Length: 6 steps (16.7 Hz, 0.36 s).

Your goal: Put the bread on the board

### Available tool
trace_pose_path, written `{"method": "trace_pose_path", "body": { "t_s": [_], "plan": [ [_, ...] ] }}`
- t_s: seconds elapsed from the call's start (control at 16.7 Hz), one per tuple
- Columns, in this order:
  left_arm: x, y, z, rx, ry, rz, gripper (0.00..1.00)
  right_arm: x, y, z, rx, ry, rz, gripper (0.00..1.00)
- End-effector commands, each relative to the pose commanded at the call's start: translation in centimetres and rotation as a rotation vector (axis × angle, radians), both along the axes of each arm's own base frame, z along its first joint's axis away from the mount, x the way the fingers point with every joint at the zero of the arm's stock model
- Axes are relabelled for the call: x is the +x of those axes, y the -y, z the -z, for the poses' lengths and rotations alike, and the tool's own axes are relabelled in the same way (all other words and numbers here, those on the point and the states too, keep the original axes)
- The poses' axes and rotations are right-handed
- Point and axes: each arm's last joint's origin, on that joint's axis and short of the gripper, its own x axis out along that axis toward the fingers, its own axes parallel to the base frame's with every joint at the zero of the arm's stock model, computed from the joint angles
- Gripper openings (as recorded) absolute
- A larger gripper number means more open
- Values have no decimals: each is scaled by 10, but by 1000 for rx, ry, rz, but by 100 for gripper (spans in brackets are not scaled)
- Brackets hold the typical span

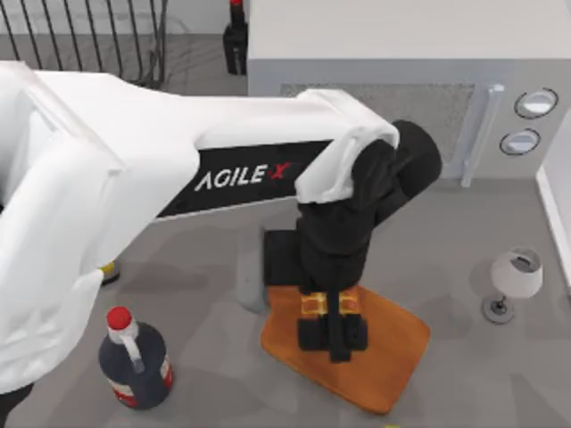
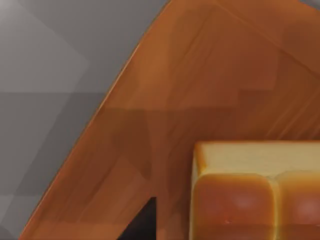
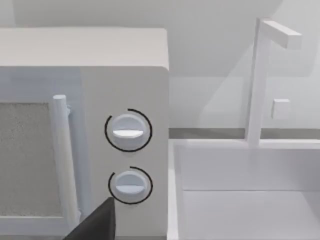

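The bread (image 1: pixel 314 305), a golden-brown chunk, lies over the back-left part of the reddish-brown board (image 1: pixel 393 357), under my left gripper (image 1: pixel 331 337), which reaches down over it. In the left wrist view the bread (image 2: pixel 250 200) sits close against the board (image 2: pixel 200 100), and a strip of board shows between it and one dark fingertip (image 2: pixel 142 222), so the gripper reads as open. The board's handle is hidden. My right gripper is parked off to the side; one dark finger (image 3: pixel 97 225) shows in the right wrist view.
A dark bottle with a red cap (image 1: pixel 134 361) stands at the front left. A small white lamp (image 1: pixel 516 276) stands to the right of the board. A white microwave (image 1: pixel 401 98) fills the back, a wire rack (image 1: pixel 89 36) the back left, a sink (image 3: pixel 245 190) the right.
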Motion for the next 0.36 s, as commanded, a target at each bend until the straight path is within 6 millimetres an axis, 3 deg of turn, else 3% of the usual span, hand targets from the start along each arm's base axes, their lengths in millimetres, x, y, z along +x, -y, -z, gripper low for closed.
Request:
{"method": "trace_pose_path", "body": {
  "t_s": [0.36],
  "plan": [
    [0,0,0,0,0,0,100,0,0,0,0,0,0,100]
  ]
}}
